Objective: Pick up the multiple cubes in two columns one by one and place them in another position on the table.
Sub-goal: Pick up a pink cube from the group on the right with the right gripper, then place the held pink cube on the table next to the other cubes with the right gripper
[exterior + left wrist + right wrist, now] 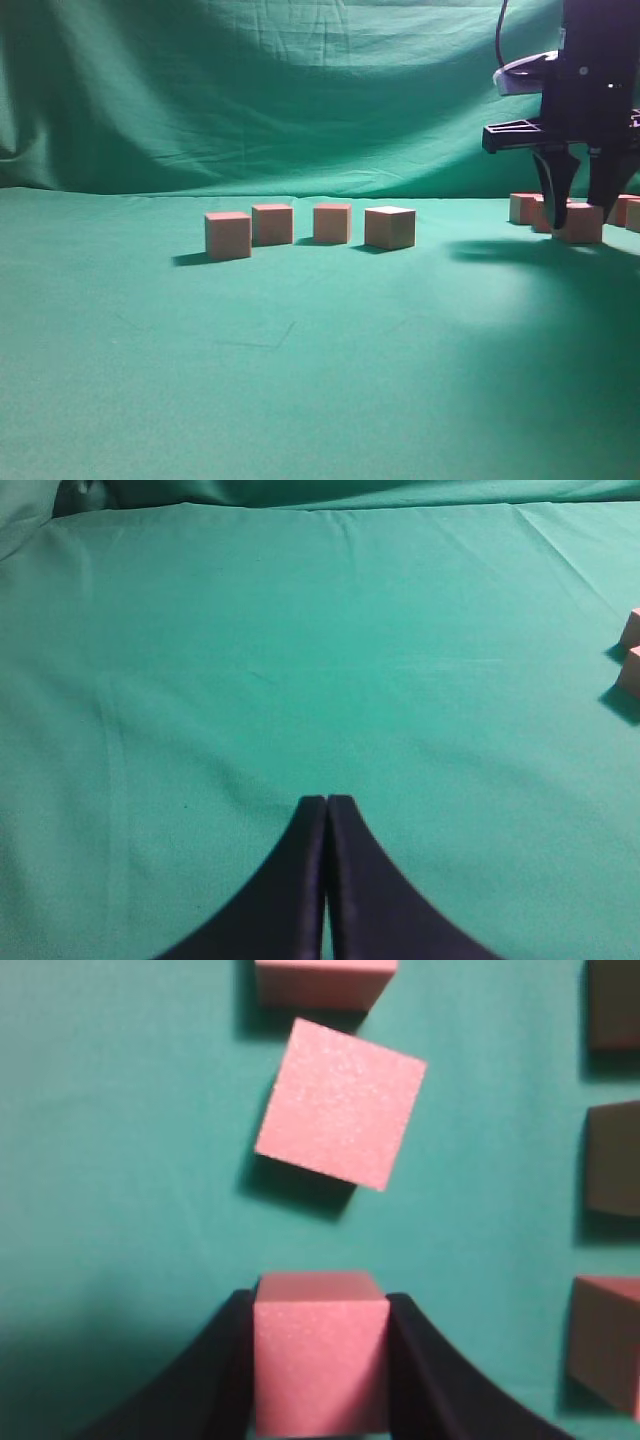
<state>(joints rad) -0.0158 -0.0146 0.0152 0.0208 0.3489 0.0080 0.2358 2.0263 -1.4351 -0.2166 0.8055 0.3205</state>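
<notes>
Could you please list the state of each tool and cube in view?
Left tool: shut, empty, above bare cloth.
Right tool: shut on a cube.
Tilted cube: loose on the cloth, turned askew just ahead of the right tool.
Four cubes: resting in a row, untouched.

Black arm [598,70], curved tapering jaws.
</notes>
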